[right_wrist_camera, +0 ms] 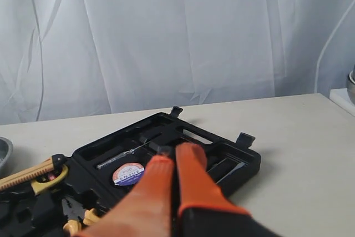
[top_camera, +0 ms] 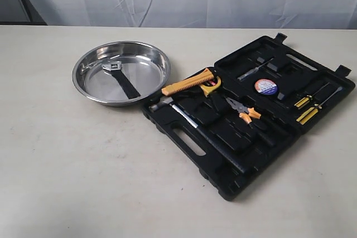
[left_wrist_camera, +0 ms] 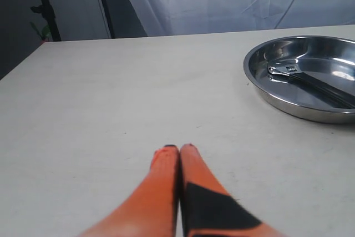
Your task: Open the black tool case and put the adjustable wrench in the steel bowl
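The black tool case (top_camera: 223,179) lies open flat at the right of the table, both halves showing moulded recesses with tools. The adjustable wrench (top_camera: 124,81) rests inside the steel bowl (top_camera: 89,59) at the left, silver head toward the back, black handle toward the front. From the left wrist the bowl (left_wrist_camera: 266,90) and wrench (left_wrist_camera: 310,80) sit off to one side of my left gripper (left_wrist_camera: 179,147), which is shut with nothing in it above bare table. My right gripper (right_wrist_camera: 175,155) is shut and empty, held up short of the case (right_wrist_camera: 244,162). Neither gripper appears in the exterior view.
In the case lie a long hammer (top_camera: 195,125), orange-handled pliers (top_camera: 243,111), an orange-yellow knife (top_camera: 189,83), a tape roll (top_camera: 266,86) and yellow-handled screwdrivers (top_camera: 310,105). A white curtain hangs behind the table.
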Motion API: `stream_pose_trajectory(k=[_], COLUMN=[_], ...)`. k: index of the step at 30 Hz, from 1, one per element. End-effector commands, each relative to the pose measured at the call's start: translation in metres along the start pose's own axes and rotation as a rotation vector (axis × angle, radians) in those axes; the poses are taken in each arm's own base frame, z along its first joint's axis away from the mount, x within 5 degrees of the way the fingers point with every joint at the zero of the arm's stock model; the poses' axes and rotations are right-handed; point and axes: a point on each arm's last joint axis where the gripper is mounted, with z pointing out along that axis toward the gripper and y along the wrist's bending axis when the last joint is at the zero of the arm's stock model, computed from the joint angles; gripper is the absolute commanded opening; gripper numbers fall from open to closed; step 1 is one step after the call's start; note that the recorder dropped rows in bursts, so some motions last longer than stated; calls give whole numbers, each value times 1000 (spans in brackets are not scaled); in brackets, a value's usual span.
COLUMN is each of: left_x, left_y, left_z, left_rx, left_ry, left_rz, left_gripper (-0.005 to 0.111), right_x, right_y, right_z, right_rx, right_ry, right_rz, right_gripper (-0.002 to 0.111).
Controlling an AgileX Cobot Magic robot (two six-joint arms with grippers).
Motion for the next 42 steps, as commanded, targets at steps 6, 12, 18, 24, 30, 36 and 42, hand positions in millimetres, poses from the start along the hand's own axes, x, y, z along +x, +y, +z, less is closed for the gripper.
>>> stream_pose_trajectory(k=[6, 12, 18, 24, 30, 36, 42], left_x=[-2, -2, -2, -2, -2, -2, -2], left_y=[0, 1, 1, 1, 1, 1, 1], left_z=[0, 0, 0, 0, 0, 0, 0], left_rx=[-6, -7, -7, -7, -7, -7, -7], left_ry=[-18, -18, -18, -18, -18, -18, -18], left_rz=[1, 6, 6, 6, 6, 6, 6], left_gripper=[0, 0, 0, 0, 0, 0, 0], right_x=[2, 2, 2, 1, 1, 1, 1], right_y=[-1, -1, 0, 0, 0, 0, 0], right_z=[0, 0, 0, 0, 0, 0, 0], right_rx=[5, 5, 5, 5, 5, 5, 5], right_ry=[2, 2, -5, -12, -12, -12, -12], right_rz=[7, 7, 9, 9, 9, 9, 9], right_gripper=[-1, -1, -1, -1, -1, -1, -1])
